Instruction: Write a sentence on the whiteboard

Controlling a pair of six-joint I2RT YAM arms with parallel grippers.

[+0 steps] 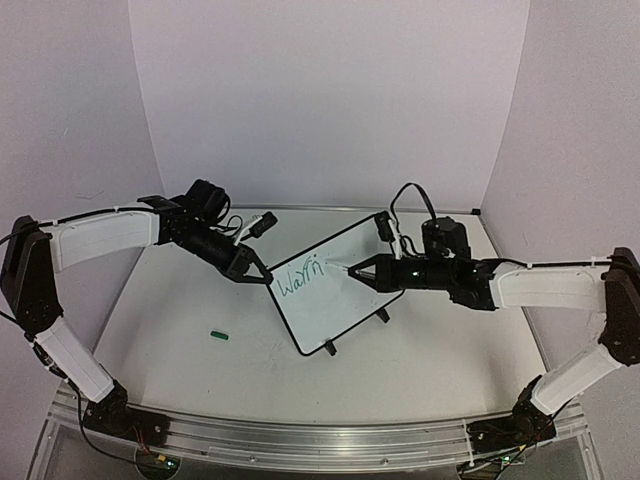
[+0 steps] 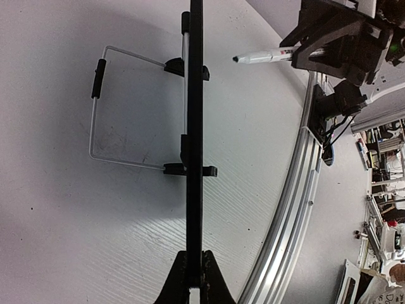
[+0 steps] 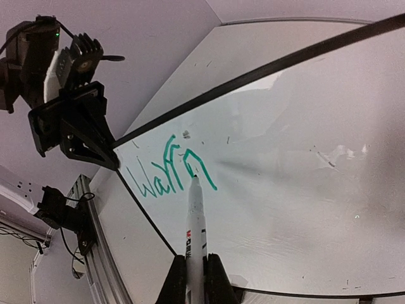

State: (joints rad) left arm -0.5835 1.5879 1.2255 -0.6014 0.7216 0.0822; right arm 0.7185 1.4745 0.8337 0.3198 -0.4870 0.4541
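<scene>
- Right wrist view: right gripper (image 3: 196,269) had its jaws closed on a marker (image 3: 195,218), barrel running straight out between the fingers with the tip forward.
- Marker tip sat at the last stroke of the green writing (image 3: 169,170), which read roughly "Warm". The left wrist view showed a small gap between tip and board face, so I judged it just off the surface, not pressing.
- Left gripper (image 2: 193,256) was clamped on the thin black frame of the whiteboard (image 1: 335,290) at its left end, steadying it.
- Board stood on the table (image 1: 170,330) between the two arms, on two small black feet (image 1: 329,349), leaning back on a wire stand (image 2: 95,114) behind it.
- Long axis ran diagonally in the top view, from near-left at the left gripper to far-right. The writing face pointed toward the right arm and tilted upward.
- Step in hand, by my read: mid-sentence, one word down, and most of the face was blank to the right of it.
- Next move called for: shift the tip right along the long axis, leave a word gap, touch down lightly, and hold pressure low enough that the left grip didn't let the board rock back.
- Green cap (image 1: 221,335) lay on the table well apart from the board, to its near-left.
</scene>
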